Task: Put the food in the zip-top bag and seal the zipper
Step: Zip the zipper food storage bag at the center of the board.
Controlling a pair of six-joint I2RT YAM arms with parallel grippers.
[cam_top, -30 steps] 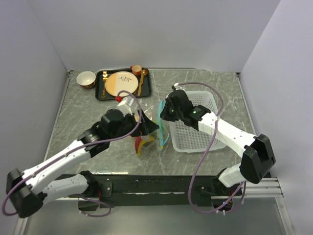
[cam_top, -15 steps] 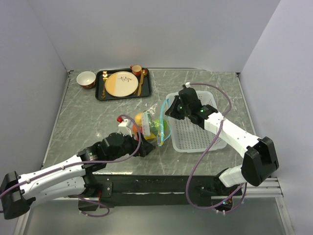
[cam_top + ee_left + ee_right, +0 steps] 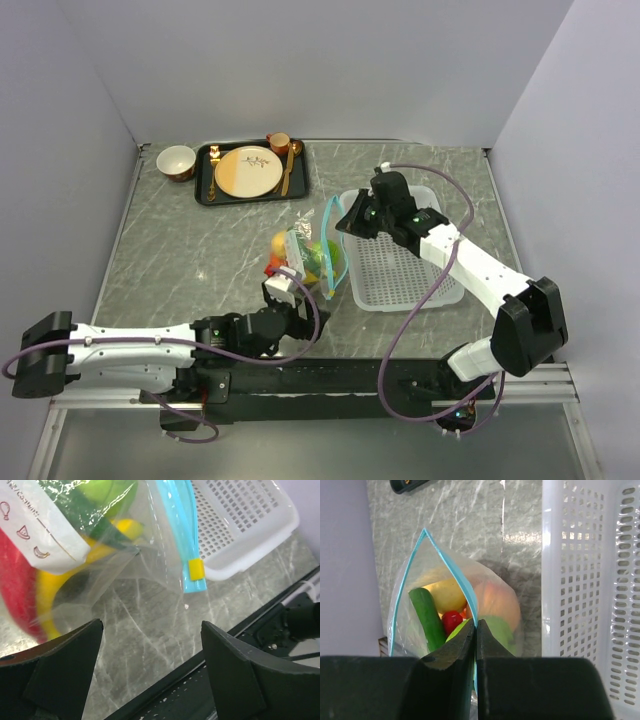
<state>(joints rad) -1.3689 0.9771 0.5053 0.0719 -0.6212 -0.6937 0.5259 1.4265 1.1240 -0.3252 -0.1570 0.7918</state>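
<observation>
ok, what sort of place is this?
Probably a lab test cell: plain white walls box in a marble-look table, a metal rail carries the arms, and plastic food sits in a zip-top bag.

In the left wrist view the zip-top bag runs off the top and left edges, cutting the red chilli at 9 o'clock. There too the white basket at 1 o'clock runs off that corner, and the left gripper is a dark blur cut off at 6 o'clock. In the right wrist view the right gripper, out of focus, covers the bag's lower part and a dark object at 11 o'clock is clipped by the top edge, while from above the gold cutlery on the tray is small but plain to see.
</observation>
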